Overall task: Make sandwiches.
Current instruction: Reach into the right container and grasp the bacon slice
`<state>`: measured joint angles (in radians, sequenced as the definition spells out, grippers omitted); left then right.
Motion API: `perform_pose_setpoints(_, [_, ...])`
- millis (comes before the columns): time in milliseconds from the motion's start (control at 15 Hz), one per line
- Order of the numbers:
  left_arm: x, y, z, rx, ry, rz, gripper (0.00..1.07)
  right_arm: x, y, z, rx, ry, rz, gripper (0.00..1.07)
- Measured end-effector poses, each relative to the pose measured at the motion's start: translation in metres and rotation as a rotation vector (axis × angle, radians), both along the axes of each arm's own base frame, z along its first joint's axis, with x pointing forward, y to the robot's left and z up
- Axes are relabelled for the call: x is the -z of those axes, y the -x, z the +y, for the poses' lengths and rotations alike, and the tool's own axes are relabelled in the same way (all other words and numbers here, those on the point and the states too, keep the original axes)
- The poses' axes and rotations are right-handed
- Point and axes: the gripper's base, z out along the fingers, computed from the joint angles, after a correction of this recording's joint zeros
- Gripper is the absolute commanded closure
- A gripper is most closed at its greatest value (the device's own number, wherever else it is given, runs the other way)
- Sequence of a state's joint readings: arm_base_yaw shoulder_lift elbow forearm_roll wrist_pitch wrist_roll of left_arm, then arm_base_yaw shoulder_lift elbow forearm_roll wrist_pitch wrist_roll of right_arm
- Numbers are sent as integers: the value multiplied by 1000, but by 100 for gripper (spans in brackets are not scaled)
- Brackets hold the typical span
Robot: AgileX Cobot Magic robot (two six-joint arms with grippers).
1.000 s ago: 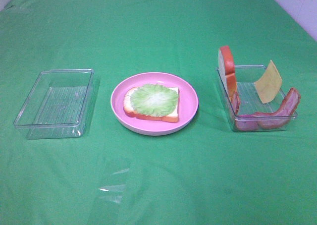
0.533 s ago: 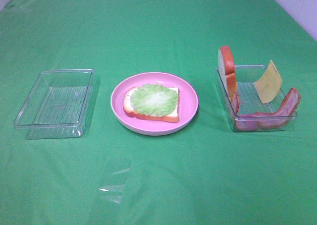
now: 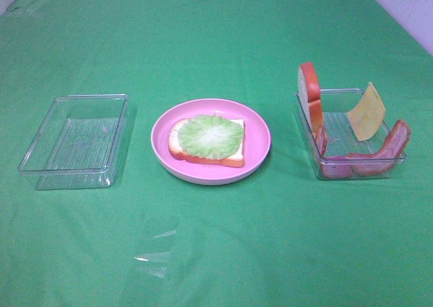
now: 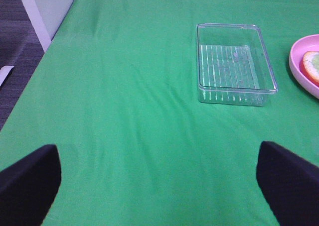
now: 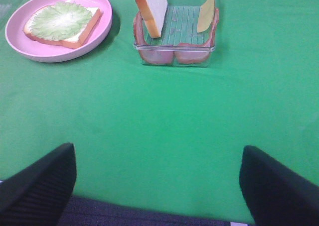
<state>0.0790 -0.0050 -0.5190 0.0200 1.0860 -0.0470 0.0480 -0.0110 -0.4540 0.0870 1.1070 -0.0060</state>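
Observation:
One white bread slice (image 3: 237,159) lies on the pink plate (image 3: 258,142) at the centre, with a pale green lettuce leaf (image 3: 206,136) on top. The clear tray (image 3: 338,132) to the right holds a second bread slice (image 3: 310,94) on edge, a yellow cheese square (image 3: 366,112) leaning on its right wall, and bacon strips (image 3: 379,159). In the right wrist view my right gripper (image 5: 158,186) is open, well short of that tray (image 5: 174,22) and plate (image 5: 99,34). My left gripper (image 4: 159,186) is open over bare cloth. Neither arm shows in the high view.
An empty clear tray (image 3: 74,141) sits left of the plate, also in the left wrist view (image 4: 234,61). Green cloth covers the table. The table's left edge and grey floor (image 4: 20,52) show in the left wrist view.

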Motion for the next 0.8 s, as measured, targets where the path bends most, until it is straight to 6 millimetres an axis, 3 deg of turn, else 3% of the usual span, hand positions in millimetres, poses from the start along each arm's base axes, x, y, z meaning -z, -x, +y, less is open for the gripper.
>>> perform_pose_setpoints(400, [0,0,0,0,0,0,6,-6,-3,-1,51,-48,-32,20])
perform_pose_setpoints(667, [0,0,0,0,0,0,6,-29,-31,-3,78,-41,-163,20])
perform_pose_setpoints(800, [0,0,0,0,0,0,6,-37,-55,-3,87,-38,-197,20])
